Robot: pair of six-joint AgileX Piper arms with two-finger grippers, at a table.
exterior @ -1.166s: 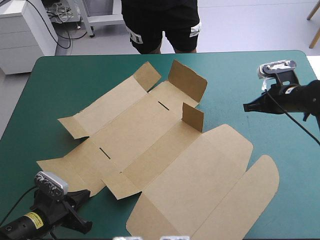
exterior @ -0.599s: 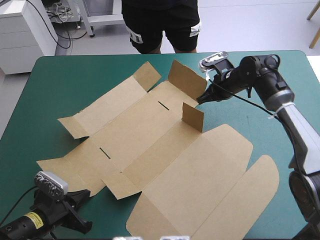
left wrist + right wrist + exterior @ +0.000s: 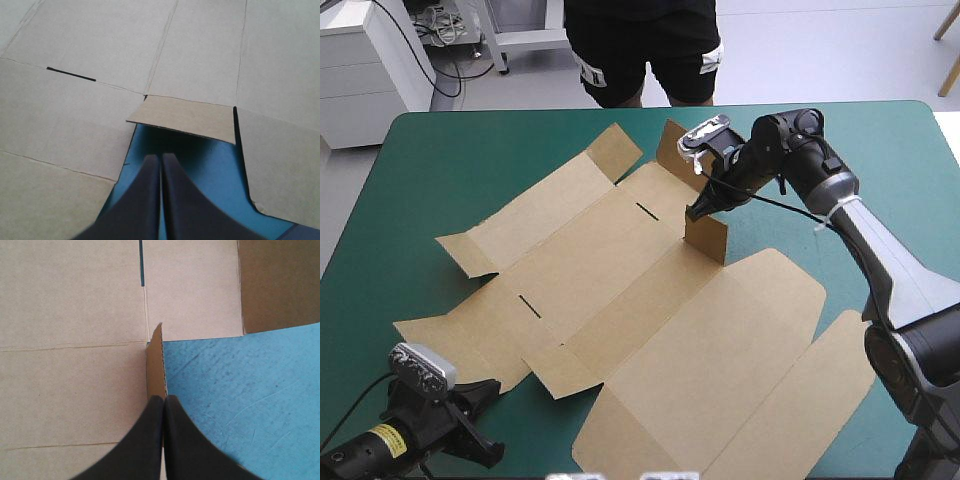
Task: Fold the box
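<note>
The teal-green cover (image 3: 440, 160) carries the box (image 3: 650, 300), a cut sheet of brown board lying open and nearly flat across the table's middle, its long axis running from the far left toward the near right corner. Most of its panels lie down. On the box's far right side a taller flap (image 3: 672, 148) and an upright flap (image 3: 706, 238) stand raised. The right gripper (image 3: 163, 400) reaches over that side of the box, its black fingers pressed together into one point right at the upright flap's top edge, with no board visibly between them. The left gripper (image 3: 161, 159) sits low at the box's near left edge, over a bare notch of cover cut into the board; its fingers are likewise closed on each other and grip nothing. Just ahead of it a small flap (image 3: 187, 117) juts from the box. Two dark slits (image 3: 529, 306) (image 3: 646, 210) mark the box's central panels.
</note>
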